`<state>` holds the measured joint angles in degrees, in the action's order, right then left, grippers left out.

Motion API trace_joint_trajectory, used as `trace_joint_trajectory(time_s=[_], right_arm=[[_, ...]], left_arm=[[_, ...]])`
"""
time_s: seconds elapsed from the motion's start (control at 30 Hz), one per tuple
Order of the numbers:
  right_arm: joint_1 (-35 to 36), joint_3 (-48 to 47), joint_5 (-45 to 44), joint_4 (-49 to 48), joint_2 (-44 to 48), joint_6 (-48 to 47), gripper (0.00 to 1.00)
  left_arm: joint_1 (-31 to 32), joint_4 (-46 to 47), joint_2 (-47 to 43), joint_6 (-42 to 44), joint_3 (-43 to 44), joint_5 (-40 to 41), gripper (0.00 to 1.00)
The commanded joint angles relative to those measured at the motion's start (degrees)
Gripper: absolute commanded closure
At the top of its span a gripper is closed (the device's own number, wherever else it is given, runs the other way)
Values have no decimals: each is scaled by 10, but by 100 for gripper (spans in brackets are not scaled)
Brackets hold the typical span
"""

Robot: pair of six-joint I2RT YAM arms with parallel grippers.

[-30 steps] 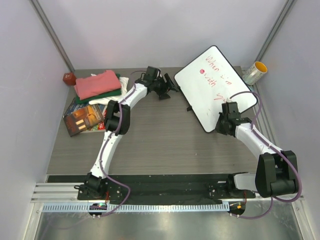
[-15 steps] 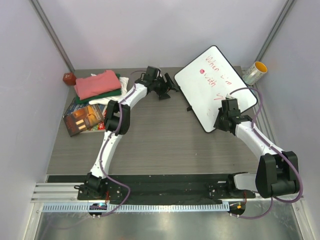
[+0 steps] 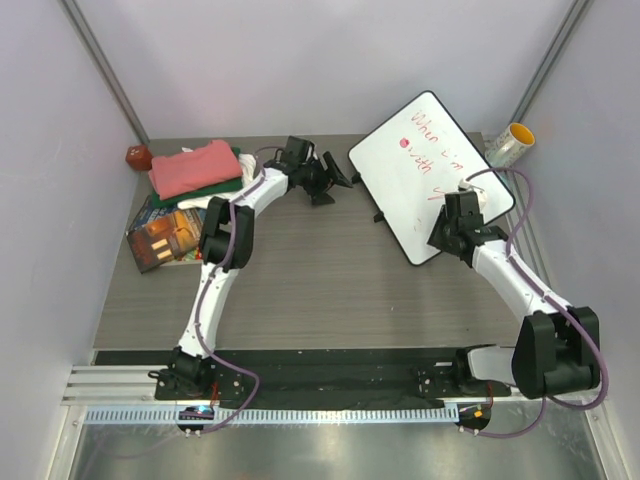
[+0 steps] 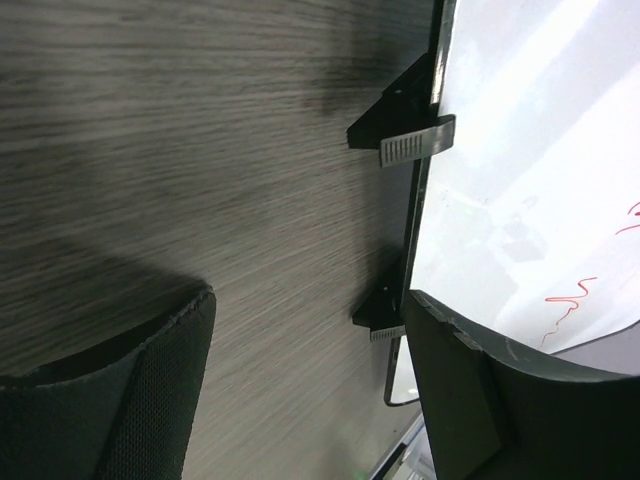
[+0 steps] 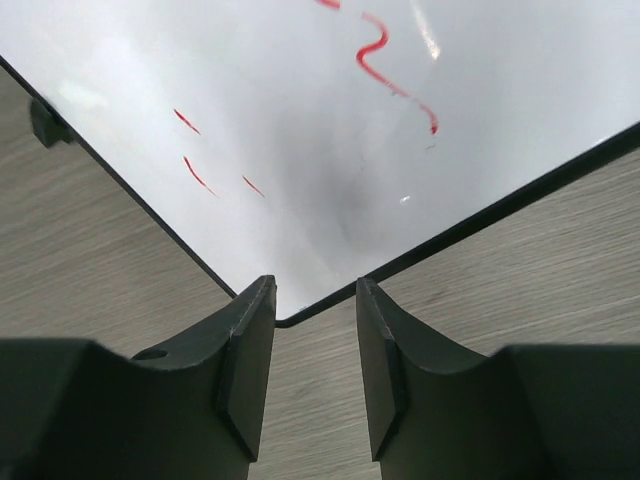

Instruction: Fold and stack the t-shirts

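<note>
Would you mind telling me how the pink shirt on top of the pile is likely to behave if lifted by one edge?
Probably floppy: the pink shirt is soft folded cloth, so its folds would likely open and hang. It looks light, and lying loose on the green shirt, it may drag that layer askew.

Grey table (image 3: 330, 280) — t-shirts (image 3: 195, 168), books (image 3: 165, 238), whiteboard (image 3: 430, 170)
</note>
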<state>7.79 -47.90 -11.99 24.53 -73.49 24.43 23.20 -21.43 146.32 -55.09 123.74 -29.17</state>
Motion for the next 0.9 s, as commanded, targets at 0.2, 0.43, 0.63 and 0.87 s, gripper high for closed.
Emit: trace_joint_trajectory(time_s=[0.2, 0.43, 0.63, 0.87], right_arm=[[3, -64, -142, 74, 88, 47, 54], [-4, -64, -188, 85, 77, 55, 32], [-52, -47, -154, 54, 48, 48, 28], [-95, -4, -92, -19, 24, 25, 25]], left_arm=[[-18, -15, -92, 14, -54, -8, 24], [-25, -31, -147, 30, -98, -1, 24], [-29, -48, -176, 52, -122, 11, 24], [-36, -65, -191, 66, -127, 20, 24]])
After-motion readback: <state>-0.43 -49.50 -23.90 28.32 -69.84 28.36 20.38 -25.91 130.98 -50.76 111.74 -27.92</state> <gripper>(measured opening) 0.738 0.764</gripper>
